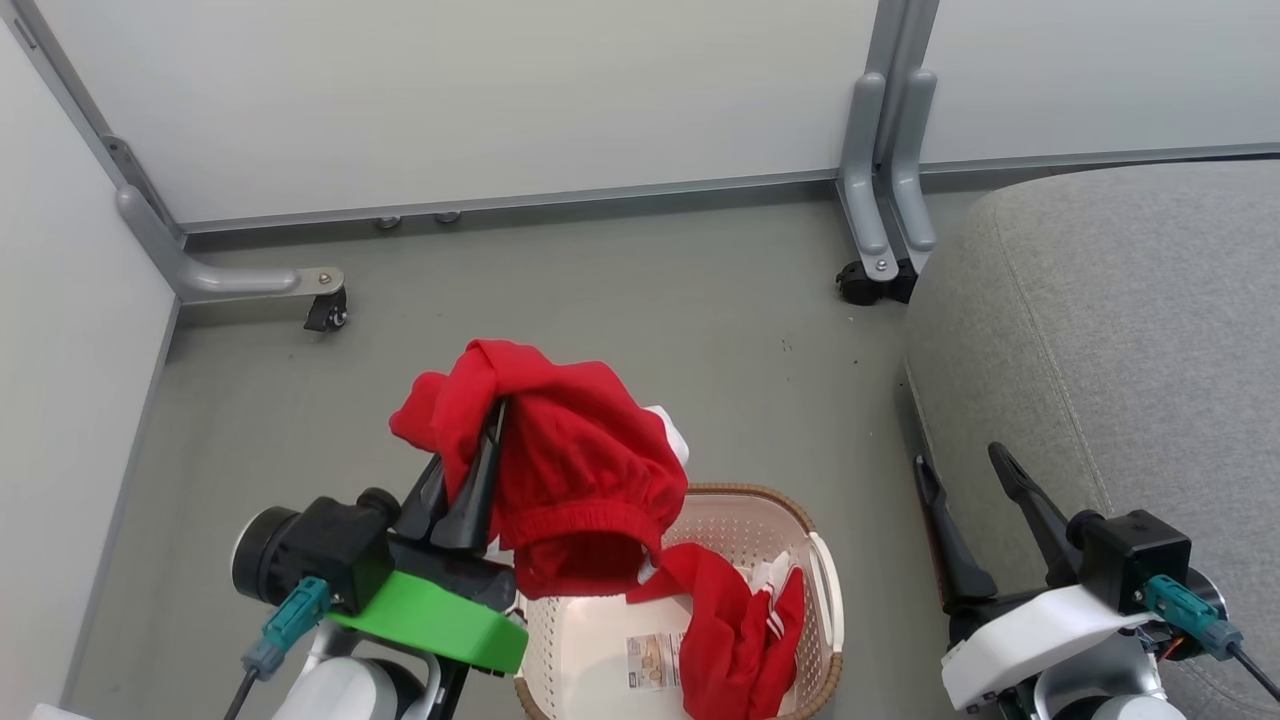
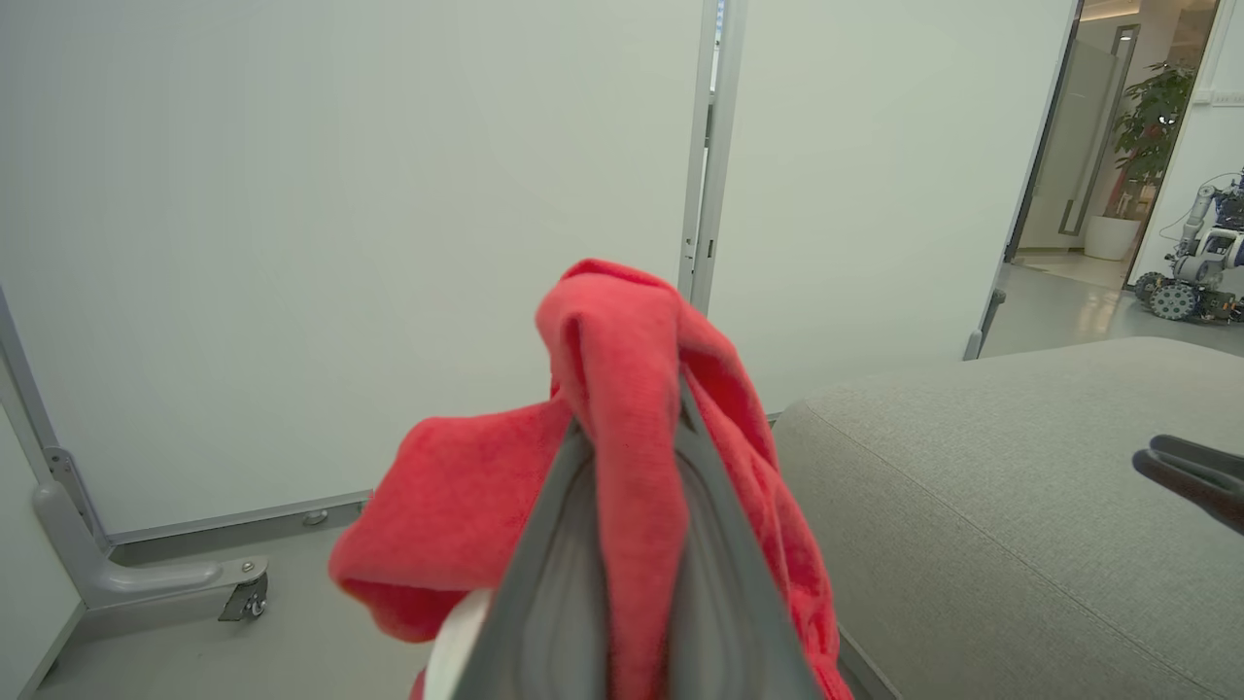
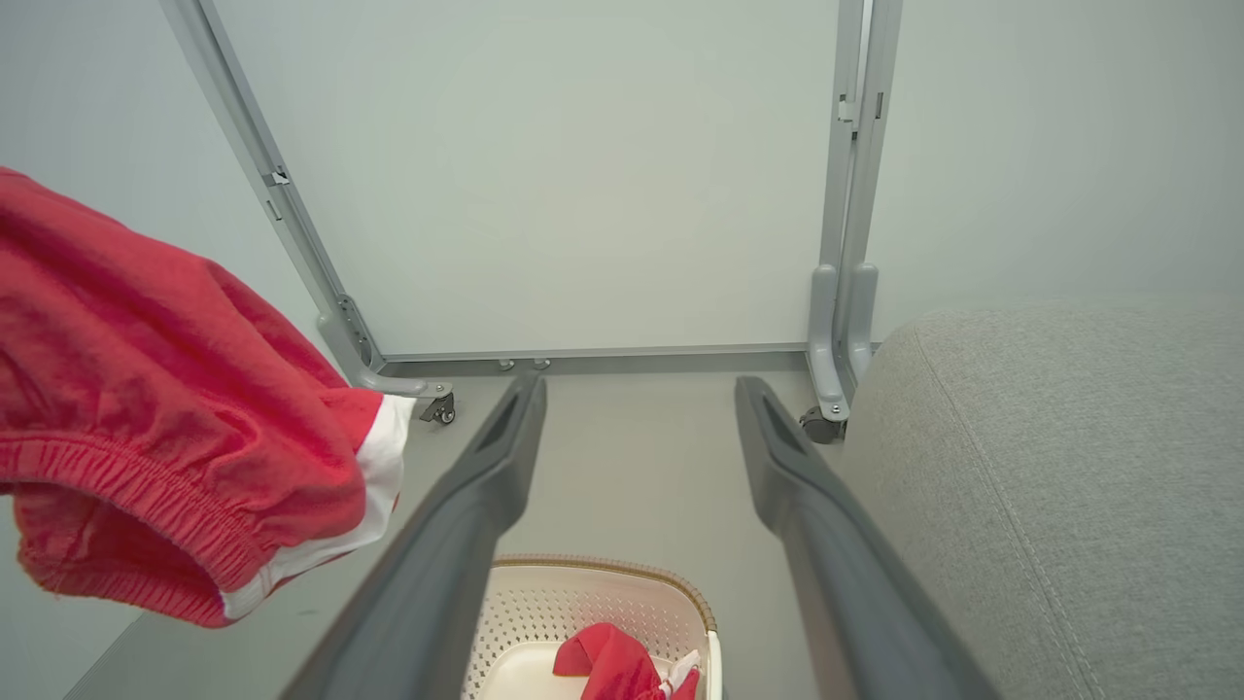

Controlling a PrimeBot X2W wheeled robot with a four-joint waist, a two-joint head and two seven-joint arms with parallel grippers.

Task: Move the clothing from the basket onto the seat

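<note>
Holding one red garment [image 1: 585, 470] (left gripper [image 1: 496, 418] clamped), second garment [image 1: 735, 640] in one basket [image 1: 762, 496]

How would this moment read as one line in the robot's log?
left fingers: shut on red garment, out of basket | right fingers: open, empty | basket: second garment inside

White partition panels [image 1: 500, 100] standing at 12 o'clock. Grey caster foot [image 1: 240, 280] resting on grey-green floor [image 1: 620, 300] at 10 o'clock, paired feet [image 1: 862, 170] at 1 o'clock. Potted plant [image 2: 1157, 117] showing through doorway at 2 o'clock.
</note>
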